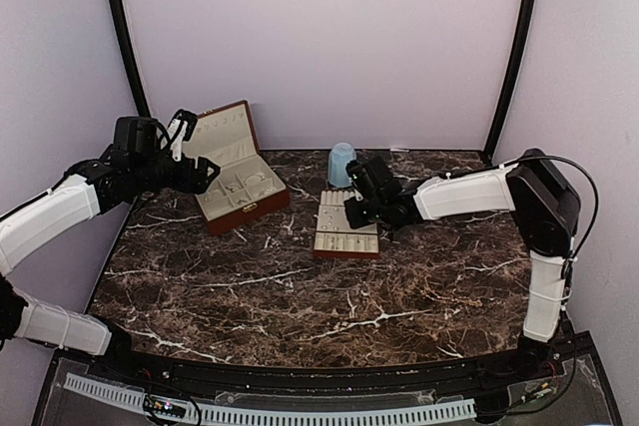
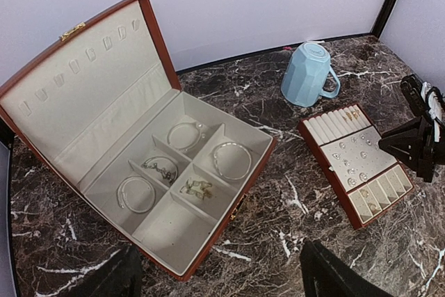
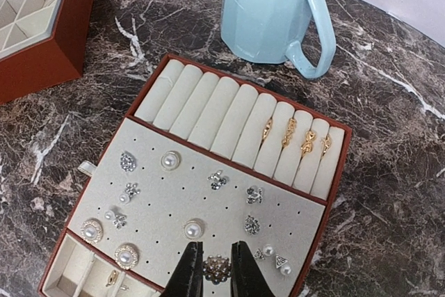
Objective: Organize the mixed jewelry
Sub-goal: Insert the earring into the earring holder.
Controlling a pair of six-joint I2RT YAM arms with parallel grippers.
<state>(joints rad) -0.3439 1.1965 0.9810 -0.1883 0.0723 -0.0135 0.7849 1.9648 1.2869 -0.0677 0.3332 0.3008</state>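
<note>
- Right pincer [image 3: 212,273] nips a sparkly stud [image 3: 217,268] narrowly, low over the tray [image 3: 174,203], presumably to seat it there
- Left pincer [image 2: 219,279] hangs wide above the box [image 2: 90,81], empty

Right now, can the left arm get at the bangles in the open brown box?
Probably yes. The left end effector hangs open just short of the box, the lid is tipped back, and nothing covers the bangles in their compartments; the right arm is off over the slotted tray.
</note>
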